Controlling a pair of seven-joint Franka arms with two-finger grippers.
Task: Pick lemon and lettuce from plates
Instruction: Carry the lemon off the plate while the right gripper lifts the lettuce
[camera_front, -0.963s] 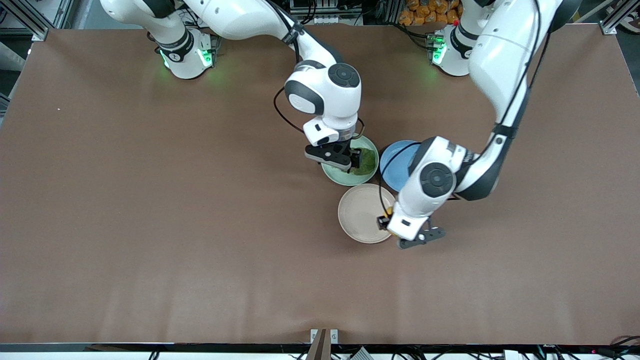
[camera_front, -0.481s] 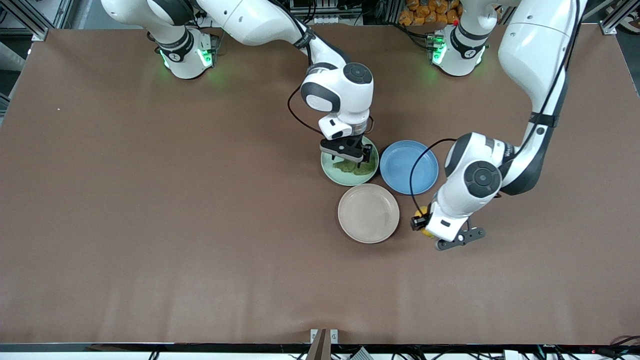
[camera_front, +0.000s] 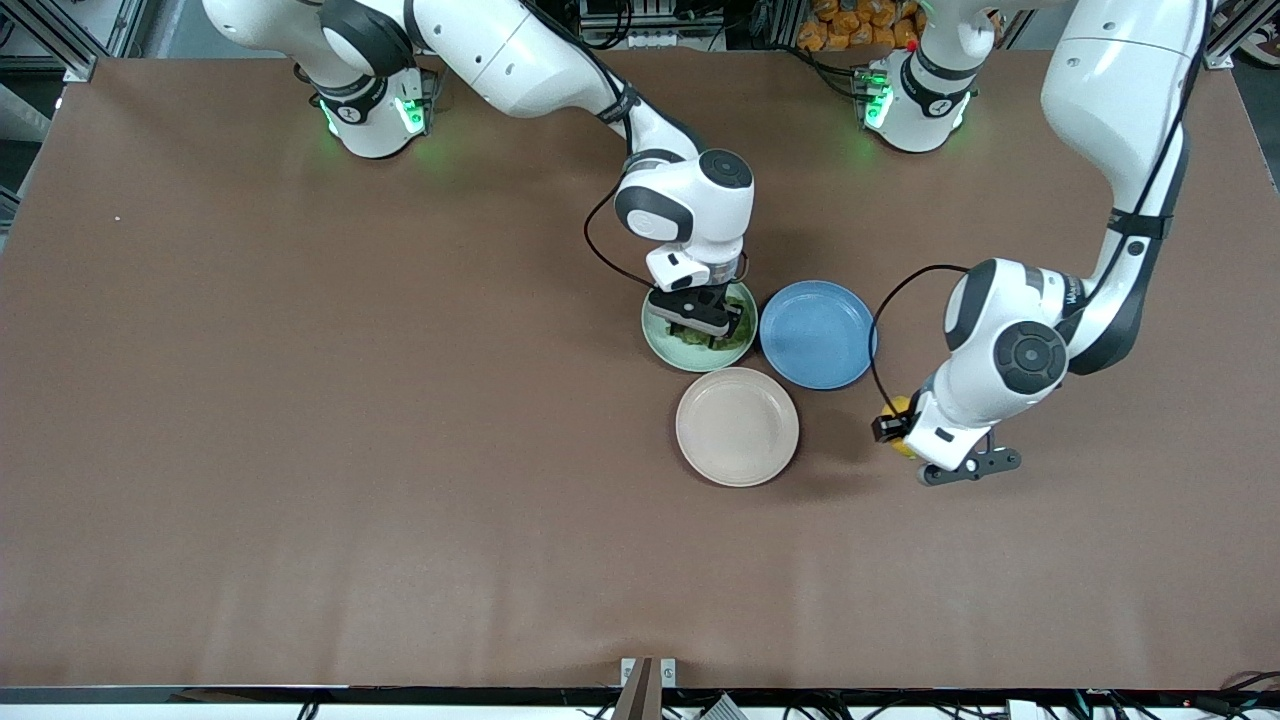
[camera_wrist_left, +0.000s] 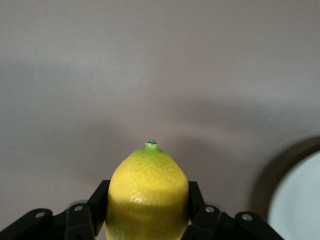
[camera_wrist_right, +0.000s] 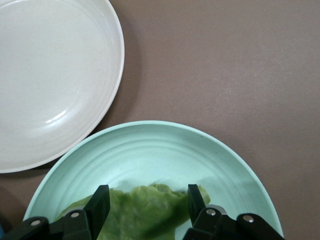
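Left gripper (camera_wrist_left: 148, 220): jaws clamped on the lemon (camera_wrist_left: 148, 192), held over bare table (camera_front: 300, 400) toward the left arm's end, clear of the beige plate (camera_front: 737, 427). Right gripper (camera_wrist_right: 145, 207): jaws spread, straddling the lettuce (camera_wrist_right: 142, 212), which lies on the mint-green plate (camera_wrist_right: 150, 150) beside a blue plate (camera_front: 818, 334).

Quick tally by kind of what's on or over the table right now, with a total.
Plates: 3 — mint plate, beige plate, blue plate
Lemon: 1, in the left gripper
Lettuce: 1, between the right gripper fingers
Total: 5
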